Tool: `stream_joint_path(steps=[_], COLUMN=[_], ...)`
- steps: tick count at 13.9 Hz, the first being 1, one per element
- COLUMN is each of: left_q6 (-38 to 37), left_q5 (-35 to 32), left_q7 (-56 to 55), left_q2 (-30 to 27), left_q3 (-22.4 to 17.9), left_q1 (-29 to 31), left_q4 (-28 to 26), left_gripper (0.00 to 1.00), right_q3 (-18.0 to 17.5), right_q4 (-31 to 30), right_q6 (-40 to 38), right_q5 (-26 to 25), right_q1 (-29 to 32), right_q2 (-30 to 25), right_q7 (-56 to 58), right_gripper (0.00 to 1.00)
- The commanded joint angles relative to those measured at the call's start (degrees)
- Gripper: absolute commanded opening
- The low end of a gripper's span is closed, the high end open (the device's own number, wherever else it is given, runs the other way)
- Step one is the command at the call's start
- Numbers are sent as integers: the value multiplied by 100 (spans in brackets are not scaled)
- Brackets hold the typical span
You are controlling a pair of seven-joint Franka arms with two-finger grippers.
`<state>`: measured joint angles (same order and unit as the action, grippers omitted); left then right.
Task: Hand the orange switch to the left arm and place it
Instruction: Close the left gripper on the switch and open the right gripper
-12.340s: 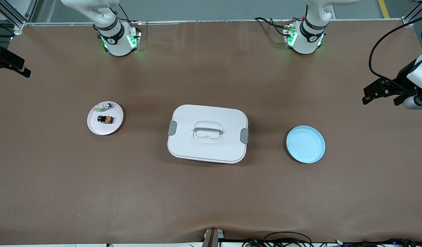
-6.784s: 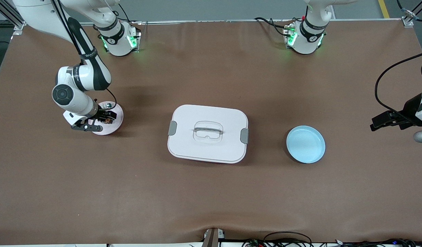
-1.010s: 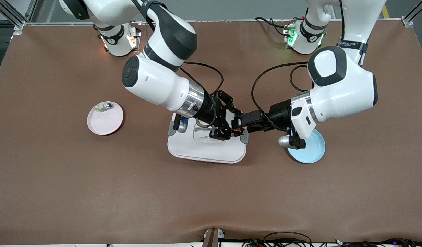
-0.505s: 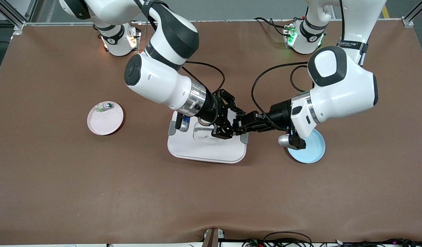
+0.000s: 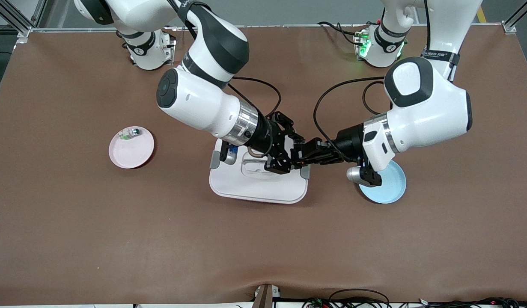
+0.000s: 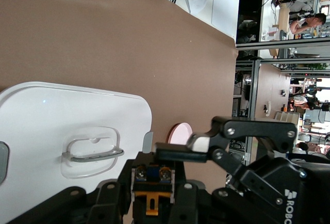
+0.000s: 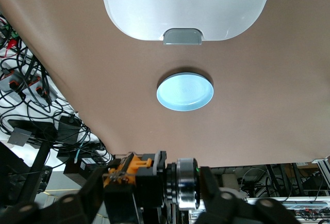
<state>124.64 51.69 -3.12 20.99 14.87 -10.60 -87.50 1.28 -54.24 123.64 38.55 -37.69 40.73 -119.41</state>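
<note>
The orange switch [image 5: 296,158], tiny, black with orange markings, hangs in the air between both grippers, over the box's end toward the left arm. My right gripper [image 5: 290,159] is opening to let go of it. My left gripper [image 5: 300,155] meets it from the left arm's side, its fingers flush against the switch's sides. The left wrist view shows the switch [image 6: 153,185] between my left fingers [image 6: 119,185]. The right wrist view shows its orange part [image 7: 126,168]. The white lidded box [image 5: 254,186] sits mid-table beneath them.
A blue plate [image 5: 388,187] lies toward the left arm's end, partly under the left arm's wrist. A pink plate [image 5: 131,150] toward the right arm's end holds a small clear-whitish piece [image 5: 130,133]. Cables loop above the box.
The right gripper carried the switch from the pink plate to above the box. In the last second the left gripper moved in around the switch and its fingers came against it.
</note>
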Motion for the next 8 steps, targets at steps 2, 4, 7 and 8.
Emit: stream_joint_path(steps=[2, 4, 7, 8], left_q6=[-324, -545, -878, -1019], left_q5=[35, -297, -1211, -1440], left_q7=[-39, -48, -75, -75], left_q2=[-87, -191, -499, -587], left_q3=[-45, -46, -54, -54], left_q1=[172, 295, 488, 602], left_q4=[-13, -4, -4, -4], left_gripper=[0, 0, 0, 0], right_q3=[22, 57, 48, 48], right_q4=[221, 221, 221, 221], right_q6=[-76, -259, -988, -1217], right_q5=[30, 3, -23, -162], right_q1=[69, 121, 481, 578], right_q2=[66, 57, 22, -12], right_q7=[-83, 13, 645, 943], right_gripper=[100, 100, 100, 100])
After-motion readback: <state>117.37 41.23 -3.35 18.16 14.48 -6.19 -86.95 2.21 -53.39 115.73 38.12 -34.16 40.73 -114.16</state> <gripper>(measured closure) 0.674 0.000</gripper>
